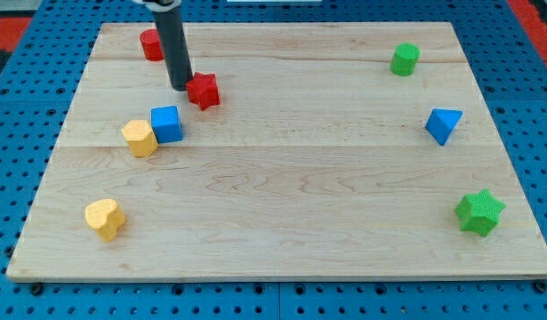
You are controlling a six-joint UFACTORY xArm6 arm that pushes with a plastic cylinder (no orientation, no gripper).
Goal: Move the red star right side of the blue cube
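Observation:
The red star (203,91) lies on the wooden board toward the view's upper left. The blue cube (166,124) sits just below and left of it, a small gap apart. My tip (181,87) rests at the red star's left edge, touching or nearly touching it, above the blue cube.
A yellow block (140,138) touches the blue cube's left side. A red cylinder (151,44) stands at the view's top left behind the rod. A yellow heart (105,219) is lower left. A green cylinder (404,60), blue triangle (443,124) and green star (479,212) line the right.

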